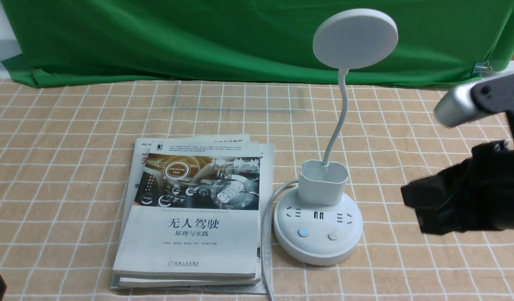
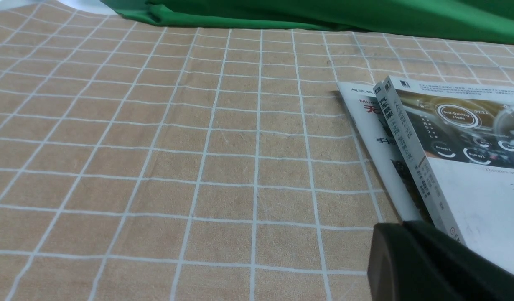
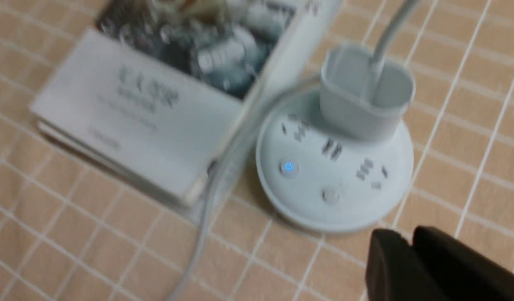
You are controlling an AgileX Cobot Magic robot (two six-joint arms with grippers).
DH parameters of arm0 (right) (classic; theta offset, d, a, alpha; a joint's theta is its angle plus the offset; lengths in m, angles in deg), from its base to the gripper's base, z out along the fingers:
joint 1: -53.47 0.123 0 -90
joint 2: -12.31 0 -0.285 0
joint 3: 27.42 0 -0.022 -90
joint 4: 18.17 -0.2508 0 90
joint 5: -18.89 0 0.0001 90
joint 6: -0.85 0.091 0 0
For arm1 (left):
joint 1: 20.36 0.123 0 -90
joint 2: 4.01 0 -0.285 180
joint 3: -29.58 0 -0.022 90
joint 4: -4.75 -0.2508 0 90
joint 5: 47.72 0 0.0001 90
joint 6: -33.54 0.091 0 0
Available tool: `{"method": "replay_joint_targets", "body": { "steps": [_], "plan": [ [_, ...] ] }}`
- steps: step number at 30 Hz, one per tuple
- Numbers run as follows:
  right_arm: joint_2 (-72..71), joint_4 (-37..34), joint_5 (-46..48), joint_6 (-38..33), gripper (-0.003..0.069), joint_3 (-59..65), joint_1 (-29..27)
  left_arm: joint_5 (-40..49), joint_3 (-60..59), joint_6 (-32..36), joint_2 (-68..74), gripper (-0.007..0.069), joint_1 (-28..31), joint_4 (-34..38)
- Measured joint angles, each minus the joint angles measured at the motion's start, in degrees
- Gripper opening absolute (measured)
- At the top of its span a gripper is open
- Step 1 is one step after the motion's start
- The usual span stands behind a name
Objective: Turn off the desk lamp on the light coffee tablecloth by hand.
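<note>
The right tool (image 3: 411, 244) has its two black fingers pressed together, with only a thin seam between them and nothing in their grip. It touches nothing. In the front view it (image 1: 411, 200) hangs to the right of the lamp (image 1: 317, 225), apart from the round base, and in its own wrist view the tip sits near the base's rim. On the base, the left button (image 1: 303, 232) glows blue. A plain grey button (image 1: 332, 236) lies beside it, with the sockets just behind both. A small cup (image 1: 324, 182) stands on the back of the base, and the thin neck rises from it to the round flat head (image 1: 355, 38). The lamp stands on the tan checked tablecloth (image 1: 407, 267), just right of a stack of books (image 1: 194, 213), and its white cord (image 1: 266, 234) runs between them. The left tool (image 2: 403, 229) is also closed and empty, low over the cloth near the books' corner. A green cloth (image 1: 177, 37) hangs at the back.
</note>
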Motion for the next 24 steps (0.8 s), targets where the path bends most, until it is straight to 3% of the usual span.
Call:
{"method": "replay_joint_targets", "body": {
  "steps": [8,15,24],
  "plan": [
    [-5.1,2.4,-4.2,-0.3,0.0029,4.6,-2.7,0.0,0.0,0.0,0.0,0.0005,0.1,0.0],
    [-27.1,2.8,-18.2,-0.9,0.0024,27.2,-14.8,0.0,0.0,0.0,0.0,0.0005,0.1,0.0],
    [-52.3,2.8,-24.9,-2.8,0.0026,47.0,-22.9,0.0,0.0,0.0,0.0,0.0005,0.1,0.0]
  ]
}}
